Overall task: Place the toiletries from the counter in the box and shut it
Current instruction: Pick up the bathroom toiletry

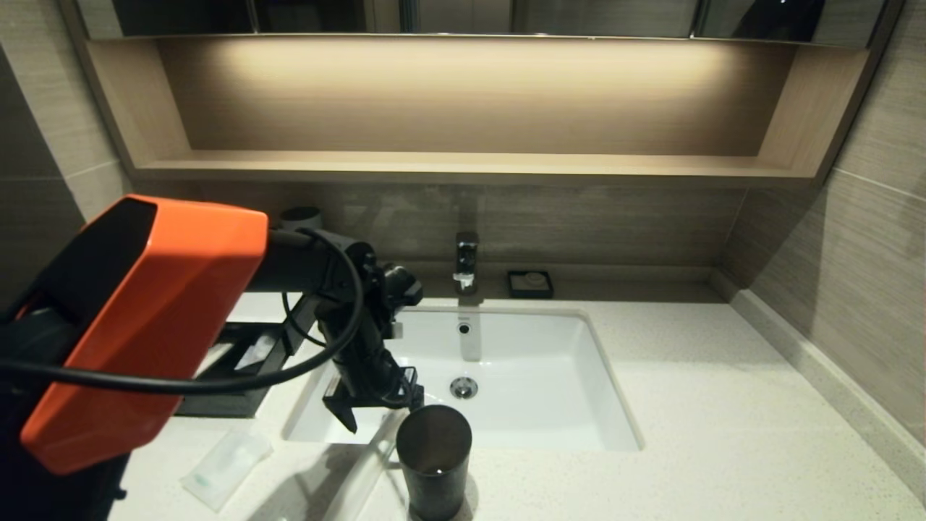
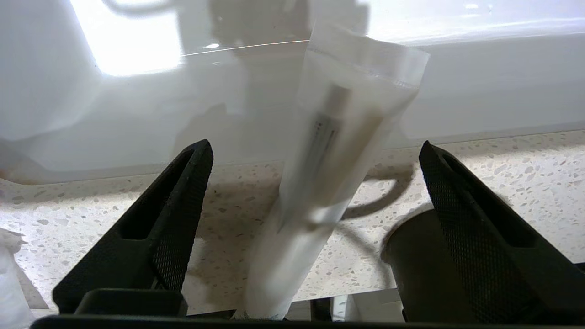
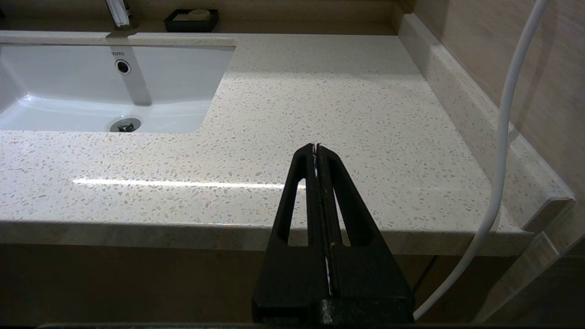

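Going for the long wrapped packet (image 2: 320, 160) beside the basin (image 1: 579, 376), left pincer (image 2: 315, 151) wide open astride it, just needs lowering and closing.

One long clear-wrapped packet (image 2: 320, 151) shows, and one small white sachet (image 1: 226, 467). One black box (image 1: 239, 362) sits on the one speckled bench (image 1: 723, 405). There is one dark cup (image 1: 434, 463), one white basin (image 1: 521, 376), one tap (image 1: 466, 260), one soap dish (image 1: 529, 284) and one wooden shelf (image 1: 463, 165). Two grippers appear: the left gripper (image 2: 315, 155), the right gripper (image 3: 316, 151).
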Tool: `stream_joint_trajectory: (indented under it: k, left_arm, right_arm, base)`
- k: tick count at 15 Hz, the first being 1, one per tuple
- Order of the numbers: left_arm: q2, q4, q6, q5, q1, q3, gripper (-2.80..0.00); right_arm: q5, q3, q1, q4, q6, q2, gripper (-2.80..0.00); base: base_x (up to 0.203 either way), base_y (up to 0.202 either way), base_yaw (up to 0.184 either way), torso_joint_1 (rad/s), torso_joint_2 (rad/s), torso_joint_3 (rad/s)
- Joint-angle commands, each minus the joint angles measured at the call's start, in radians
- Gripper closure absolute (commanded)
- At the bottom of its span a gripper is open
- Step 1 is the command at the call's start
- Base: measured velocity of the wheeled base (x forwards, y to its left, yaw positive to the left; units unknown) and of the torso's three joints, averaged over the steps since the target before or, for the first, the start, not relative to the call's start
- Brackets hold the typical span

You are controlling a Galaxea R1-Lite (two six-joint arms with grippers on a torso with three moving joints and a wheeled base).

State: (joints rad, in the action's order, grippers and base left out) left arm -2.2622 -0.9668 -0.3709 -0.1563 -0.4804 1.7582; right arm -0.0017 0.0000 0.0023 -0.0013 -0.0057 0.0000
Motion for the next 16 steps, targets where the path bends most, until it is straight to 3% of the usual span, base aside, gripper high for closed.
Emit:
stream_joint_trajectory:
  k: [1, 16]
  left_arm:
    - [-0.017, -0.006, -0.002, 0.000, 0.000, 0.010, -2.80]
    - [-0.042, -0.004, 0.001, 0.046, 0.000, 0.012, -2.80]
  right_arm:
    - [0.000, 0.002, 0.000, 0.000, 0.000, 0.000, 0.00]
    - [0.000, 0.002, 0.001, 0.000, 0.000, 0.000, 0.00]
  base:
    - [0.000, 0.000, 0.000, 0.000, 0.00, 0.000]
    - [0.000, 0.000, 0.000, 0.000, 0.00, 0.000]
